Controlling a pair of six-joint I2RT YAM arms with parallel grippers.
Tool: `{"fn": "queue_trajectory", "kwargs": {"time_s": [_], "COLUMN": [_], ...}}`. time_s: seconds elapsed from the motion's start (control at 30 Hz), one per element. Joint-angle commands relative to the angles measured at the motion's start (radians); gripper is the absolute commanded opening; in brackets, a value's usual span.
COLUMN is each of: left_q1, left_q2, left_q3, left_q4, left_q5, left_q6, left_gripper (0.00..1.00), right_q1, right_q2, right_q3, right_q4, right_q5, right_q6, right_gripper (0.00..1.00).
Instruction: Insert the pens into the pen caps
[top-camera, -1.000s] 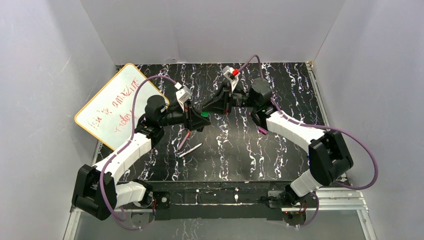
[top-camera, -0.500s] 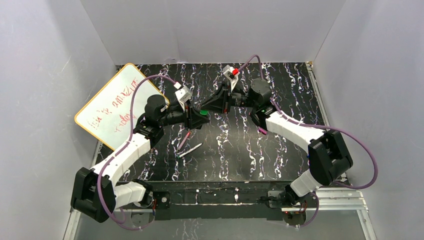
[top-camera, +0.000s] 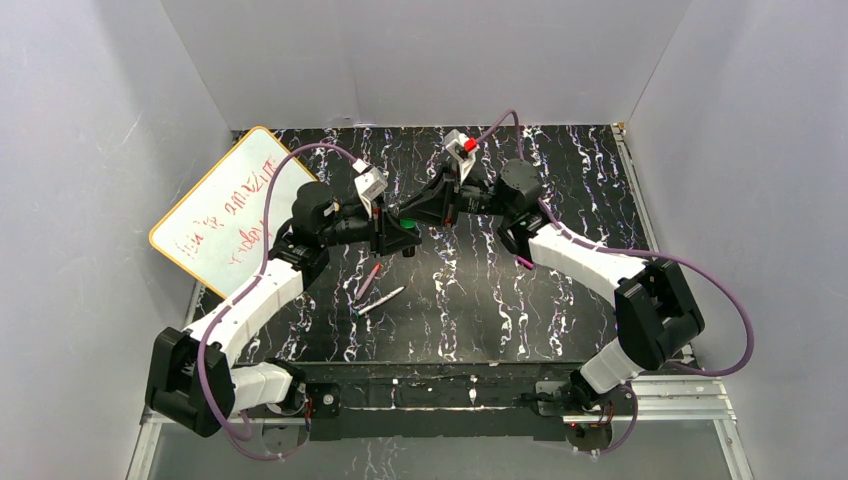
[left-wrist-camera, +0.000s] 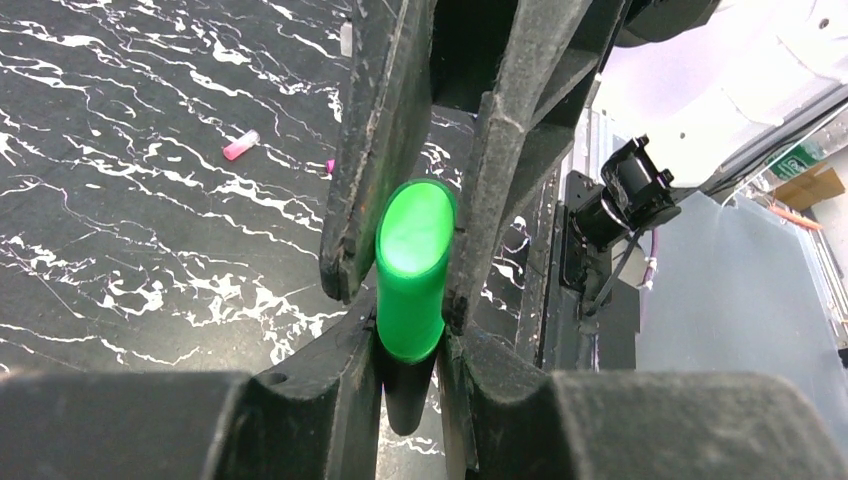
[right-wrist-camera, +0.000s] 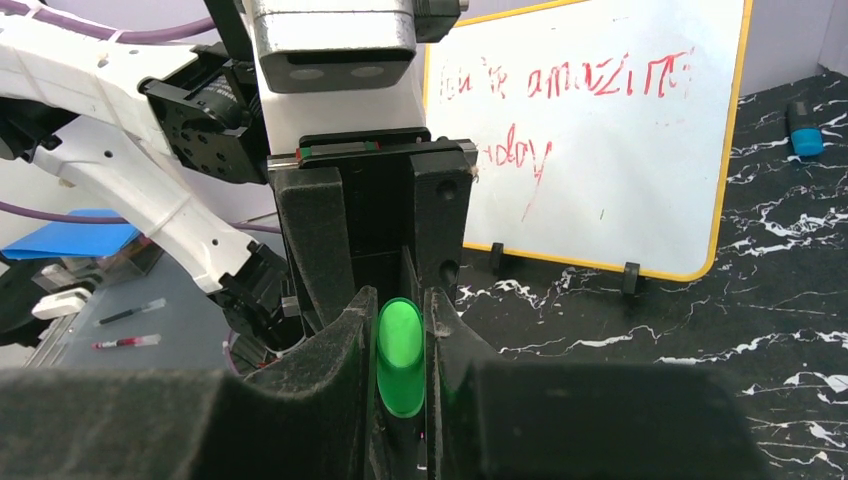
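Above the middle of the table my two grippers meet tip to tip. The left gripper (top-camera: 398, 234) (left-wrist-camera: 405, 335) is shut on the thick black pen (left-wrist-camera: 405, 392). The green cap (top-camera: 407, 222) (left-wrist-camera: 412, 265) (right-wrist-camera: 400, 360) sticks out from that pen's end. My right gripper (top-camera: 421, 213) (right-wrist-camera: 400, 312) is shut on this cap from the other side. On the table lie the slim magenta pen (top-camera: 368, 280) and the white-grey pen (top-camera: 381, 299). A magenta cap (top-camera: 524, 262) lies by the right forearm. A small pink cap (left-wrist-camera: 240, 145) shows on the table in the left wrist view.
The yellow-rimmed whiteboard (top-camera: 235, 205) (right-wrist-camera: 600, 130) leans at the back left with red writing on it. A blue object (right-wrist-camera: 803, 128) lies on the table beside it. White walls close in the black marbled table (top-camera: 560, 330) on three sides.
The left wrist has lifted and swung slightly toward the back. The right gripper has edged a little left. Both grips stay as they were.
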Motion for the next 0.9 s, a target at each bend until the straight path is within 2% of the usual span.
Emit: {"fn": "queue_trajectory", "kwargs": {"time_s": [0.0,0.2,0.37,0.73,0.87], "left_q1": [0.012,0.024,0.035,0.066,0.075], "left_q2": [-0.028,-0.053,-0.065,-0.093,-0.089], "left_q3": [0.132,0.148,0.156,0.152,0.156], "left_q4": [0.019,-0.087,-0.109,-0.094,-0.033], "left_q5": [-0.003,-0.022,-0.027,-0.019,0.009], "left_q6": [0.095,0.181,0.203,0.203,0.161], "left_gripper": [0.00,0.00,0.00,0.00,0.00], "right_q1": [0.052,0.052,0.052,0.053,0.051], "right_q2": [-0.001,-0.035,-0.038,-0.028,-0.004], "right_q3": [-0.047,-0.050,-0.056,-0.064,-0.063], "right_q4": [-0.139,-0.263,-0.298,-0.334,-0.303], "right_q5": [-0.125,-0.101,-0.103,-0.100,-0.135], "right_q6": [-0.036,-0.121,-0.144,-0.173,-0.149], "right_gripper": [0.10,0.10,0.09,0.08,0.08]}}
